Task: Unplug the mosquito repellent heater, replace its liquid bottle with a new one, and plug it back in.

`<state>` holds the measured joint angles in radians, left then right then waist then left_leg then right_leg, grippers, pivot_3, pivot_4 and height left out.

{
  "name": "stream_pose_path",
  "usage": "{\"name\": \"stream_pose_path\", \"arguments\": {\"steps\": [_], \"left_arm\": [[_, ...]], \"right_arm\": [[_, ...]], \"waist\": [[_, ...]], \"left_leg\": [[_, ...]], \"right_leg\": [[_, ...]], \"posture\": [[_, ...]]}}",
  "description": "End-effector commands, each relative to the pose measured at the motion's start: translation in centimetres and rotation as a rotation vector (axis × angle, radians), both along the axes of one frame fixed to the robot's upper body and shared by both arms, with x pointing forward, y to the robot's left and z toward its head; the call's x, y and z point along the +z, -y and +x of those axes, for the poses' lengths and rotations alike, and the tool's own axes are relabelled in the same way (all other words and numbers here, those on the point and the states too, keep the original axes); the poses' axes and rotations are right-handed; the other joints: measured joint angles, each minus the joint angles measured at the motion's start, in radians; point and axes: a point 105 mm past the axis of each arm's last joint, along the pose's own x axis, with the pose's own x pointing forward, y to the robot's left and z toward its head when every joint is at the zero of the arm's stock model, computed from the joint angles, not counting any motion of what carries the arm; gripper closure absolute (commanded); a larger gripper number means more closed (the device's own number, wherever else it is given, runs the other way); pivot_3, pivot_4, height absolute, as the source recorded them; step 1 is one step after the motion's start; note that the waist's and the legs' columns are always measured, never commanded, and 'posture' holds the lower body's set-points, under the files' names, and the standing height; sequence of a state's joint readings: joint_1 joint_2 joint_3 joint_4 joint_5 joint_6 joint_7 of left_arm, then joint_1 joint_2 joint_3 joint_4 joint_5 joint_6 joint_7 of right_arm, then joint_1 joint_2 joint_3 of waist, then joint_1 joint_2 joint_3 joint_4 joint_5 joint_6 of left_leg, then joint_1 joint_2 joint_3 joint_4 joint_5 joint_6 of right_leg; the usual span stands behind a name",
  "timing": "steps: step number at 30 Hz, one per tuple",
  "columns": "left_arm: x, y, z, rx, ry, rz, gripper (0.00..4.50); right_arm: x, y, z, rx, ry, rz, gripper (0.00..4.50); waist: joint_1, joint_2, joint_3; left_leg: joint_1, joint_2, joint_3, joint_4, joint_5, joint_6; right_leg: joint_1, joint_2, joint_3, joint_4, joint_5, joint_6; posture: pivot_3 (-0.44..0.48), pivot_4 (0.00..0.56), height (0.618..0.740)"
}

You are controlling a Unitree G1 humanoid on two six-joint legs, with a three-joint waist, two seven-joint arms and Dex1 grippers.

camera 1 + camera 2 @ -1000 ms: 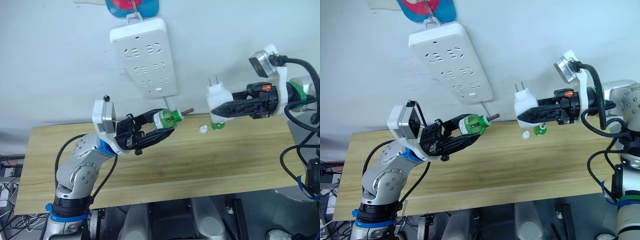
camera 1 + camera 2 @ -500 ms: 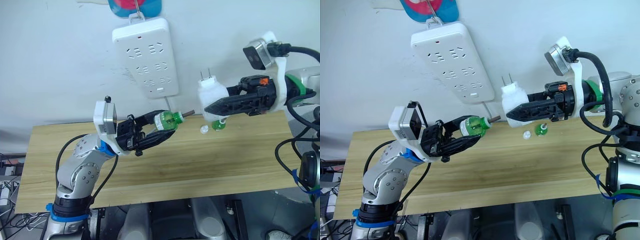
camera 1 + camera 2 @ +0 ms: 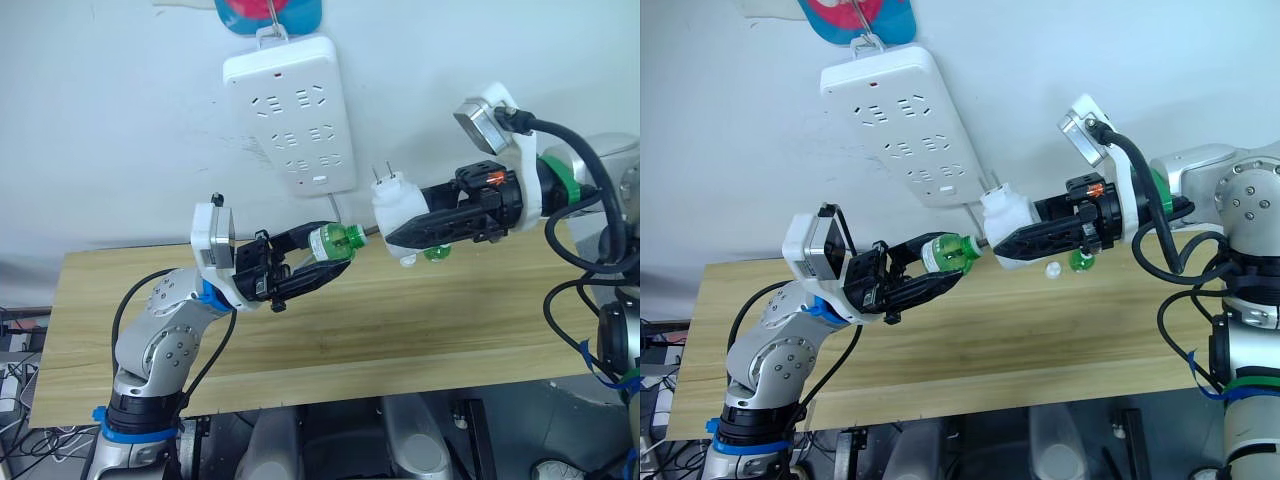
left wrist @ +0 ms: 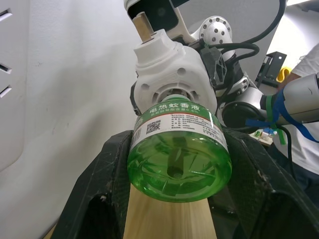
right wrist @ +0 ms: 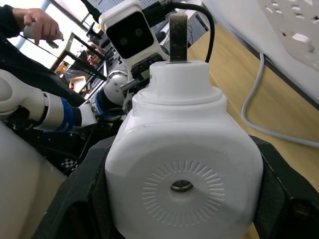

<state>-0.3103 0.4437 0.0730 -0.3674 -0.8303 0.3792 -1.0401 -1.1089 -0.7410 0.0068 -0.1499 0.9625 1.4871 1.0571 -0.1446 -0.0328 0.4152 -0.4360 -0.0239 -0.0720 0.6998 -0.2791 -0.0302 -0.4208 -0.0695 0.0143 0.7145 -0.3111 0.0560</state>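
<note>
We are fitting the new bottle (image 3: 334, 242), clamped in our left pincer (image 3: 318, 258), into the heater (image 3: 398, 211) gripped by our right pincer (image 3: 402, 228); next we align wick with socket and screw in.

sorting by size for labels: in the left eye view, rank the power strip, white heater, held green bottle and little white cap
1. power strip
2. heater
3. green bottle, partly hidden by the left gripper
4. white cap, partly behind the heater

The green plastic liquid bottle (image 3: 332, 243) is held mid-air above the long wooden counter (image 3: 400, 320), left of the white rounded plastic heater (image 3: 398, 208). The white rectangular power strip (image 3: 291, 110) is hung on the wall behind.
</note>
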Motion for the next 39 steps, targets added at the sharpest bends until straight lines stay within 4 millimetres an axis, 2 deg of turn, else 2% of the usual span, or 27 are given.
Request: {"name": "stream_pose_path", "arguments": {"steps": [1,12,26,39], "left_arm": [[0.3,0.2,-0.6,-0.02,0.031,-0.011,2.17],[0.3,0.3,-0.5,-0.016,0.033,-0.013,2.17],[0.4,0.3,-0.5,-0.012,0.032,-0.01,2.17],[0.4,0.4,-0.6,-0.016,0.031,-0.012,2.17]], "right_arm": [[1.3,-0.2,-0.3,0.012,0.07,0.02,1.51],[1.5,-0.5,-0.6,0.02,0.078,0.015,1.51],[1.0,0.3,-1.1,0.04,0.065,-0.006,1.51],[1.1,-0.9,-0.8,0.049,0.074,0.004,1.51]], "waist": [[0.0,0.0,0.0],[0.0,0.0,0.0],[0.0,0.0,0.0],[0.0,0.0,0.0]], "left_leg": [[0.0,0.0,0.0,0.0,0.0,0.0],[0.0,0.0,0.0,0.0,0.0,0.0],[0.0,0.0,0.0,0.0,0.0,0.0],[0.0,0.0,0.0,0.0,0.0,0.0]], "right_leg": [[0.0,0.0,0.0,0.0,0.0,0.0],[0.0,0.0,0.0,0.0,0.0,0.0],[0.0,0.0,0.0,0.0,0.0,0.0],[0.0,0.0,0.0,0.0,0.0,0.0]], "posture": [[-0.254,0.334,0.74],[-0.258,0.336,0.74],[-0.258,0.339,0.74],[-0.253,0.344,0.74]]}}
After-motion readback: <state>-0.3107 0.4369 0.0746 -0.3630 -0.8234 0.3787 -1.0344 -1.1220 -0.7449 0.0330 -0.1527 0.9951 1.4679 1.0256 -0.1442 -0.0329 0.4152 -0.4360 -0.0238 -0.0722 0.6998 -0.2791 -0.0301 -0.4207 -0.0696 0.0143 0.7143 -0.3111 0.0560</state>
